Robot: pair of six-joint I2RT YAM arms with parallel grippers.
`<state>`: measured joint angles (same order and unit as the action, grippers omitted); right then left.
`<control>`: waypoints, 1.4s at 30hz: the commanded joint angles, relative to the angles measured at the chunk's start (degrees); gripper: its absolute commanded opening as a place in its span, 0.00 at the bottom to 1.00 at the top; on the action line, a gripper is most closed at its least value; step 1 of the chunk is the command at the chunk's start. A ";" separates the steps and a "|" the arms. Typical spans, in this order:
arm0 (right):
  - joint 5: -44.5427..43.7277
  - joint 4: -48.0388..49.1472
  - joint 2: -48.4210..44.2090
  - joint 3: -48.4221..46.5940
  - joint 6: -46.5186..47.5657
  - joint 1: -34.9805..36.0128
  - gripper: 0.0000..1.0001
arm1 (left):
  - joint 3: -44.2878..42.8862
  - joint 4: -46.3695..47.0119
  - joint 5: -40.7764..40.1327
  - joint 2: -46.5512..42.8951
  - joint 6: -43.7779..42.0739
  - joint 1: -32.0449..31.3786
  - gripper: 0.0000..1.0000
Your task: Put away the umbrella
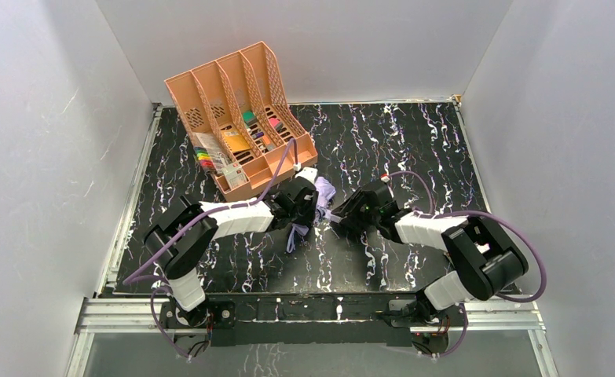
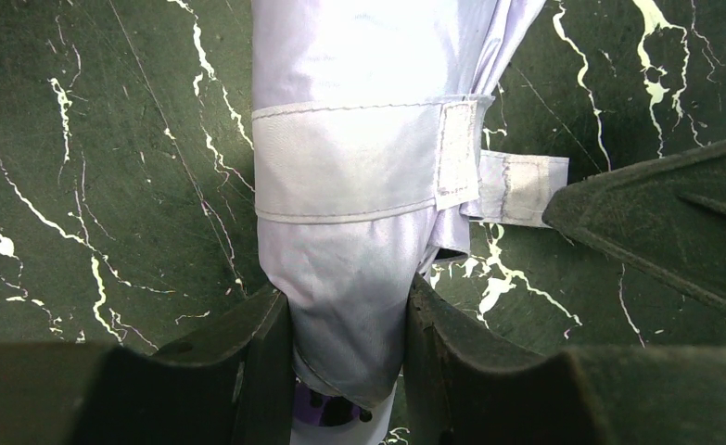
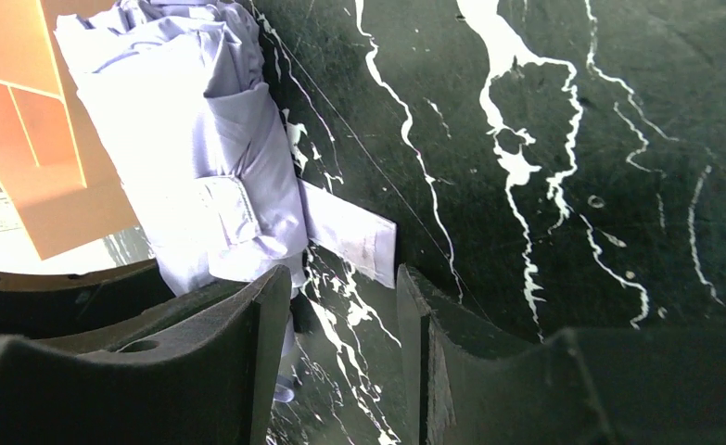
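Left end effector [image 2: 348, 298] is clamping the folded umbrella [image 2: 340, 167] near one end, with its fingers [image 2: 266, 352] pressing on both sides of the lavender fabric. The umbrella is sitting mid-counter, low over the counter [image 1: 414, 133], but it isn't clear whether it is touching. It is lying just in front of the near corner of the peach file organiser [image 1: 233, 110], close but apart from it. The strap [image 2: 359, 162] is wrapping around the bundle, and its loose tab end is sticking out sideways over bare marble. Right end effector [image 3: 340, 278] is sitting with its jaws apart and gripping nothing, dark counter showing in the gap. The tab tip is lying just beyond that gap and is not between the fingers. The two end effectors are facing each other closely across the umbrella, leaving little room there. The organiser is occupying the far-left part of the counter, near the left edge. The marble is lying open to the right and far right, and in the strip between the arms and the near edge. White walls [image 1: 45, 157] are closing in the left, back and right sides of the counter.
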<state>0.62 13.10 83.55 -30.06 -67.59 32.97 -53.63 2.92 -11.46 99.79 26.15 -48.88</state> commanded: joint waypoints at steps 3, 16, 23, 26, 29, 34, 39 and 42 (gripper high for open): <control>-1.32 1.75 2.63 2.68 -0.36 -0.91 0.56 | 4.34 -15.95 -2.68 6.48 -0.91 -0.34 0.00; 9.33 22.29 6.47 8.30 3.30 -5.55 0.57 | 3.67 -17.28 -3.12 7.82 -0.47 -0.79 0.00; 10.13 21.75 8.04 4.52 8.31 -7.09 0.58 | 3.19 -17.84 -3.29 8.29 -0.47 -1.12 0.00; 12.91 21.78 10.56 2.51 9.56 -7.56 0.58 | 3.09 -18.08 -3.39 8.51 -0.65 -1.21 0.00; 20.34 25.51 14.94 1.41 10.09 -7.48 0.56 | 2.83 -18.19 -3.35 8.69 -0.48 -1.30 0.00; 23.16 27.28 18.08 -1.12 22.69 -7.57 0.48 | 2.56 -18.37 -3.30 9.04 -0.52 -1.48 0.00; 28.91 35.82 20.27 0.11 30.66 -7.66 0.52 | 2.35 -18.50 -3.43 9.46 -0.58 -1.57 0.00; 29.32 35.85 20.78 -0.83 33.45 -7.80 0.53 | 2.32 -18.54 -3.30 9.66 -0.65 -1.65 0.00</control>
<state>28.86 47.59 102.43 -30.98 -42.33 25.23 -56.14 -0.45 -15.07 102.00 25.98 -50.19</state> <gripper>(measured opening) 0.522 0.350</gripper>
